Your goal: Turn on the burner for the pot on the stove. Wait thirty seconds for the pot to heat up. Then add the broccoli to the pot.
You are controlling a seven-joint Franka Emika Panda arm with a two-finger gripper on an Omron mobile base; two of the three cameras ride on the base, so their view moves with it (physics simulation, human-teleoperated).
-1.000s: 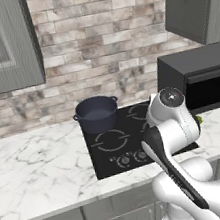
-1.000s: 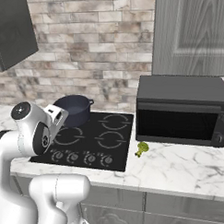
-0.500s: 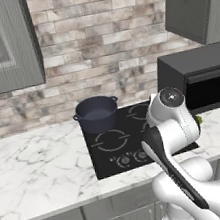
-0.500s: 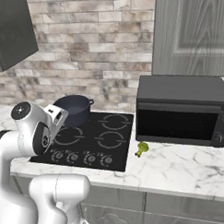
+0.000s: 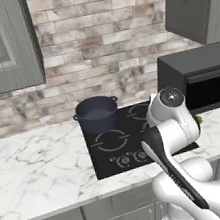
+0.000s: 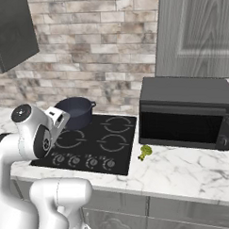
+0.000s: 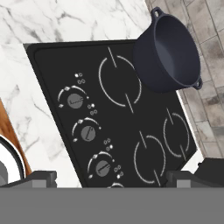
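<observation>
The round dark blue-grey pot point(image 7: 170, 50) with two small side handles sits on the rear left ring of the flat black glass stove point(image 7: 131, 127), nearest the brick wall; its lighter grey inside looks empty. The small green broccoli floret point(image 6: 145, 152) lies on the white marbled counter point(image 5: 40, 164), just beside the stove's right edge and in front of the black box microwave point(image 6: 187, 114), well apart from the pot.

The two-finger gripper point(image 7: 111, 181) hangs above the row of small round knobs point(image 7: 88, 132), its two dark tips spread wide at the bottom of the hand view, with nothing between them. The second knob from the left is already turned, so the burner step appears done.

Risks, as judged:
- Wrong knob. The knobs are alike and close together; the tiny dot marks beside each are too small to read. Turning the wrong one would heat a bare ring and leave the pot cold.
- Slip. The knobs are small, smooth-looking grey discs with a thin pointer line; tips that close off-centre could slide off without turning.
- Broccoli. The floret is lumpy and irregular, likely soft; a hard squeeze could crush it, a light one could drop it on the glass.
- The pot has a tall rim, so a low approach could knock it off its ring.

The stove surface is glossy, with thin grey ring marks; the counter is veined stone.
</observation>
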